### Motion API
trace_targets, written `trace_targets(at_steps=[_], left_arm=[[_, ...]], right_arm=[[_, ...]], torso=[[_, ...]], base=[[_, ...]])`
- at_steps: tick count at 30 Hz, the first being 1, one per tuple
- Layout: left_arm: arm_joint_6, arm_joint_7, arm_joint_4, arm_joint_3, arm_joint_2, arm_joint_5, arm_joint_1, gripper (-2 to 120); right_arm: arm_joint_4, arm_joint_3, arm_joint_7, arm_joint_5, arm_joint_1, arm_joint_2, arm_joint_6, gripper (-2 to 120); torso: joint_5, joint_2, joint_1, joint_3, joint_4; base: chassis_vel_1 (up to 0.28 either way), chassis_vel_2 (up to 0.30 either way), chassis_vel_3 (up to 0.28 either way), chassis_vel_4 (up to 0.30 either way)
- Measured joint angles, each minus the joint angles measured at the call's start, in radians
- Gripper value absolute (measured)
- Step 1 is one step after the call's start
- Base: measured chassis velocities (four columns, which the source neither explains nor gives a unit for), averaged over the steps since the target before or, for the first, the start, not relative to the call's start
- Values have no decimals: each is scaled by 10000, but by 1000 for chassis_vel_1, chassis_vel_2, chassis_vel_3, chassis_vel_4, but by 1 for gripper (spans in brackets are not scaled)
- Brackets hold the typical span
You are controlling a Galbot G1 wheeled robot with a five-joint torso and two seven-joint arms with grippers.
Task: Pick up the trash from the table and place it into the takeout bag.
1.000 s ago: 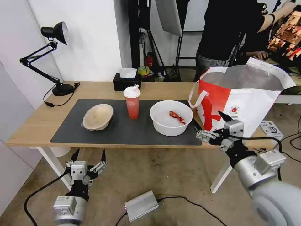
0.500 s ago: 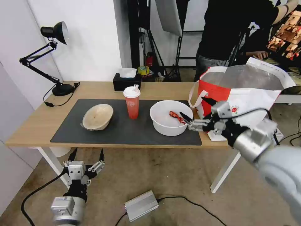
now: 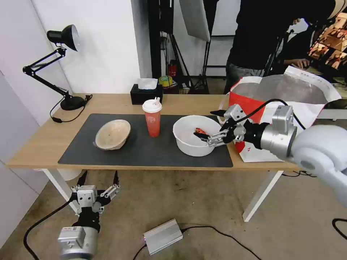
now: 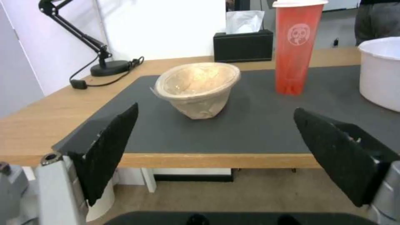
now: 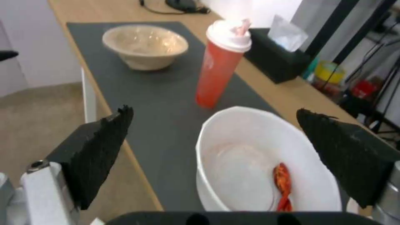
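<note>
The left gripper (image 3: 98, 179) hangs parked below the table's (image 3: 39, 144) front edge at about 7 o'clock, its fingers spread apart, much as it did 1 second ago. On the dark grey mat (image 3: 144, 150), the beige pulp bowl (image 3: 112, 134) sits tilted at 9 o'clock of the red drink cup (image 3: 152, 118), which stands upright with its white lid on; the left wrist view shows a round white cartoon-face logo on the cup, with no words I can read. At 3 o'clock of the cup, the white bowl (image 3: 188, 144) holds a red crayfish. The right gripper (image 3: 209, 125) has swung in from the table's front edge by the takeout bag (image 3: 285, 108) and now hovers over the white bowl's right rim, fingers apart and empty, so I judge this bowl its first pick. The bag stands open at 3 o'clock of the bowl; its small round red logo is hidden.
</note>
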Motion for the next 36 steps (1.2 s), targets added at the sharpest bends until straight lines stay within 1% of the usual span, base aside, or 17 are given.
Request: trace_targets(at_steps=[3,6,14,18,19,22,24,28,36], left_arm=[[0,-2,27,0,0,-1,-23,100],[0,-2,46,6,-2,0,-63,100],[4,-3,133,-2,-22,-1,-128,100],[25,-8,181,-81,-43,-5,-190,100],[25,-8,181,-81,-43,-5,-190,100],[32,-9,215,-108,-125,-6,-220,100],[34,-9,225,-108,-149,-6,-231,100],[43,-10,246,-119,-218,-6,-265,100],[53,-12,258,-149,-238,-6,-300,100]], right_arm=[[-290,-471,-321,-191,425,-66,-9,100],[-547,-696,-424,-291,624,-85,35,100],[-1111,-791,-428,-362,660,95,366,100],[-1551,-1449,-377,-421,1178,476,520,100],[-1551,-1449,-377,-421,1178,476,520,100],[-1948,-2067,-349,-488,1647,848,568,100],[-2015,-2204,-345,-502,1739,932,573,100],[-2293,-2852,-239,-535,2204,1375,575,100],[-2544,-3387,19,-548,2496,1833,401,100]], torso=[[-1,0,-1,-1,0],[0,1,0,0,1],[0,1,-1,0,0],[0,1,-1,0,0],[0,1,-1,0,0],[-1,0,-1,0,2],[0,1,-1,1,2],[-1,1,0,1,2],[-1,1,-1,1,0]], base=[[0,0,0,0],[0,0,0,0],[0,0,0,0],[0,0,0,0],[0,0,0,0],[0,0,0,0],[0,0,0,0],[0,0,0,0],[0,0,0,0]])
